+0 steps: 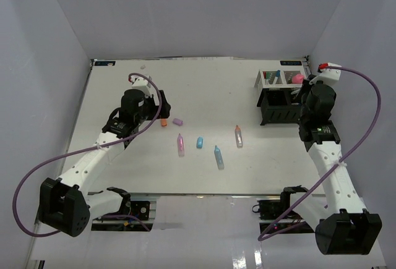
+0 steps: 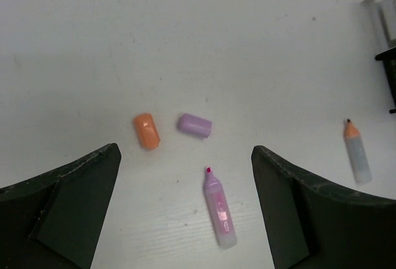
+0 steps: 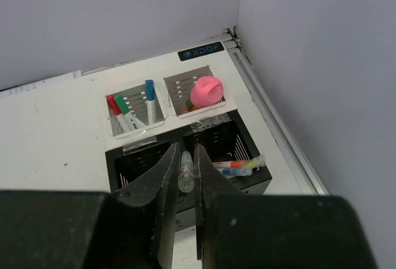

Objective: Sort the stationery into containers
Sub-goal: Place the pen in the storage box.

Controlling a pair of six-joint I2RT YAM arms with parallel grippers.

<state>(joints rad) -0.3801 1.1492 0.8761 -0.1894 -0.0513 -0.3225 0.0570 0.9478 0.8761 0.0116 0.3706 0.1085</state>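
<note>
Where the white table reaches its far right corner, one desk organizer stands, made of black compartments with two white mesh compartments joined behind them. Two arms rise from the near edge, one on each side.

Over the black part hangs the right gripper. Its fingers are nearly together and clamp one thin clear pen, which lies nearly level. The right black compartment holds some thin pens lying flat; I count about three, but they overlap. The left mesh compartment holds three pens: one with red cap, one with green cap and one with blue cap. The right mesh compartment holds one pink-capped bottle.

Over the left middle of the table, the left gripper has its fingers spread wide and holds nothing.

Six loose things lie on the table. Three are highlighters: one pink, one orange, one blue, all well apart. Three are short pieces: one orange cap and one purple cap, near each other below the left gripper but not touching, and one blue piece, too small to tell what it is.
</note>
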